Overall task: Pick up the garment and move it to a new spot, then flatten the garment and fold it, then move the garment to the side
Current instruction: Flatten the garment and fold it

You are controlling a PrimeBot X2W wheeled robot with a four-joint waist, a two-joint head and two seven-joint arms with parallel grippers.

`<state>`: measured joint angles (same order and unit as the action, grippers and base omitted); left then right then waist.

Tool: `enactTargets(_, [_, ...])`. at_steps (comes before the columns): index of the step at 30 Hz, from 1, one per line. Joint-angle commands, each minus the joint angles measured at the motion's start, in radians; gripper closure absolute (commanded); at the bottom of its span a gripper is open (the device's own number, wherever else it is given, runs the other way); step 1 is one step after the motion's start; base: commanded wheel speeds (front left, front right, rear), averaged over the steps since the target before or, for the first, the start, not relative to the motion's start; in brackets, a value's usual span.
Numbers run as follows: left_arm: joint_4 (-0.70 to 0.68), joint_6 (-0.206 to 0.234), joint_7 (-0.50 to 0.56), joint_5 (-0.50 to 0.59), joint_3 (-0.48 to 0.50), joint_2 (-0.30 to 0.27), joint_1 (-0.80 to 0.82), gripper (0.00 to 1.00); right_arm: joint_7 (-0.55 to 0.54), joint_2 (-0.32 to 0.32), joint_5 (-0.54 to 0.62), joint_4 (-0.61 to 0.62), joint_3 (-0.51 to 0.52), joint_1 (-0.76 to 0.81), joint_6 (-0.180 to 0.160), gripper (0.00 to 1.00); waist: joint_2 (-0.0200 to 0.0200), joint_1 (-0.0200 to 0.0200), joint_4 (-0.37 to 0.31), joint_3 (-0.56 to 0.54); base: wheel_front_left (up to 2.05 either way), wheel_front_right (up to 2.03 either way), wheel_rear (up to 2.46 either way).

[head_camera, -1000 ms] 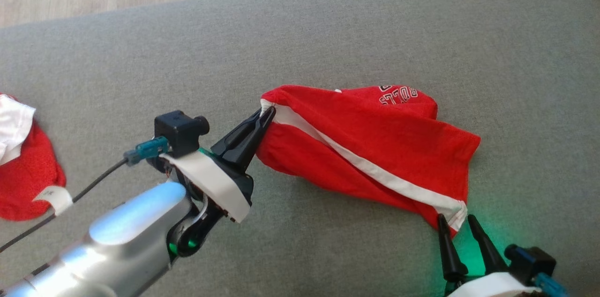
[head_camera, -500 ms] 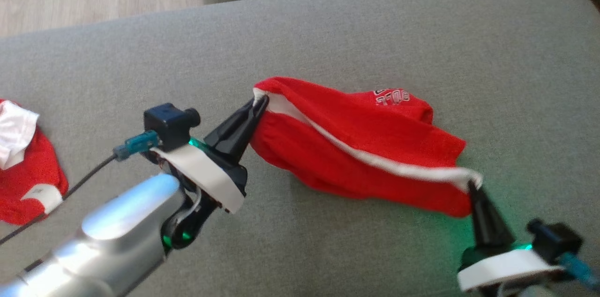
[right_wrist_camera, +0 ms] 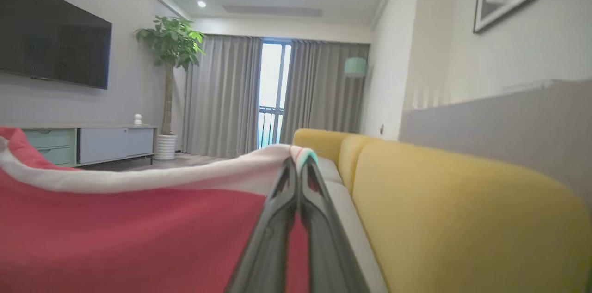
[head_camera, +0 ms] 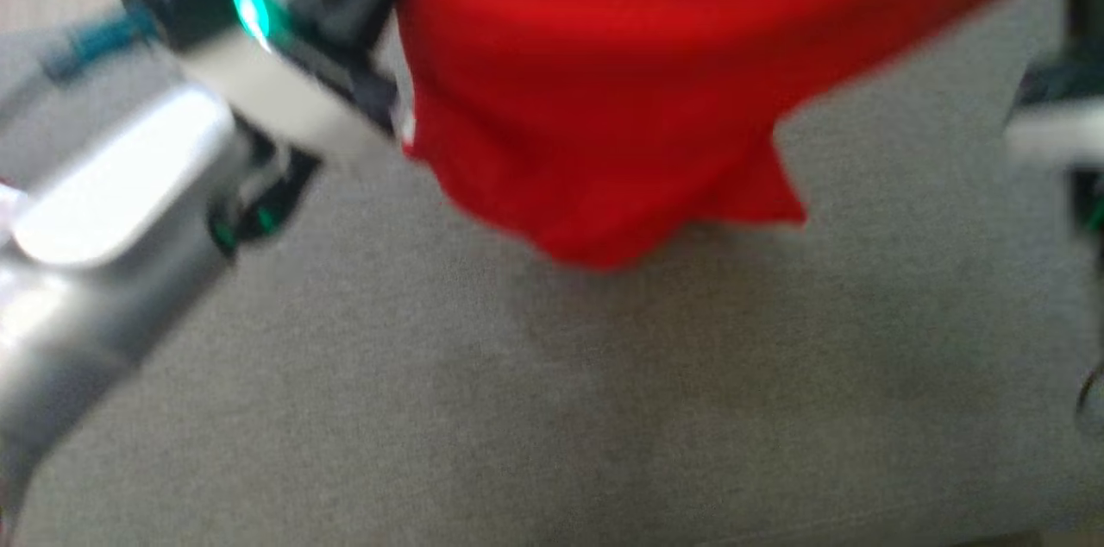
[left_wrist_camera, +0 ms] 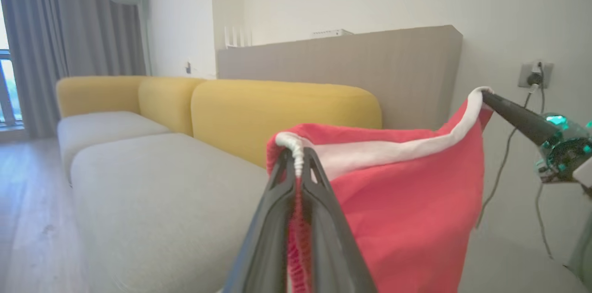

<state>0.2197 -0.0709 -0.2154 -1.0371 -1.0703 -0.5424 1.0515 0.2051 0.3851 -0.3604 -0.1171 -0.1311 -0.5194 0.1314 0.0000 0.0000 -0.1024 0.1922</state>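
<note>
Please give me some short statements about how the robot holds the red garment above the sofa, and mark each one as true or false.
1. The left pincer is shut on the white edge of the red garment. True.
2. The right pincer is open and holds nothing. False: it is shut on the garment's white edge.
3. The garment lies spread flat on the grey cushion. False: it hangs between the two pincers, sagging in the middle.
4. The sofa has a yellow backrest. True.
</note>
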Motion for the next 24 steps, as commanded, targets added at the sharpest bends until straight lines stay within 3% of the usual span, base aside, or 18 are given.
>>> enactTargets(1, [0.004,-0.007,0.007,0.016,0.069,-0.02,0.121,1.0,-0.018,0.049,-0.018,0.002,-0.031,-0.107,-0.001,1.0,0.0,0.0,0.014,0.063,0.0,0.0,0.0])
enactTargets(8, [0.164,-0.032,-0.028,0.133,0.139,0.075,0.431,1.0,-0.009,0.159,-0.048,-0.144,-0.06,-0.55,-0.001,1.0,0.0,0.0,0.04,0.226,0.0,0.0,0.0])
enactTargets(13, [0.24,-0.043,-0.045,0.211,0.246,0.147,0.517,1.0,0.025,0.2,-0.045,-0.199,-0.109,-0.713,-0.001,1.0,0.0,0.0,0.04,0.293,0.0,0.0,0.0])
enactTargets(18, [0.229,-0.056,-0.046,0.273,0.351,0.187,0.383,1.0,0.048,0.21,-0.063,-0.215,-0.135,-0.682,-0.001,1.0,0.0,0.0,0.041,0.318,0.0,0.0,0.0])
enactTargets(24, [0.149,-0.059,-0.046,0.308,0.394,0.203,0.108,1.0,0.056,0.206,-0.084,-0.188,-0.118,-0.466,-0.001,1.0,0.0,0.0,0.061,0.3,0.0,0.0,0.0])
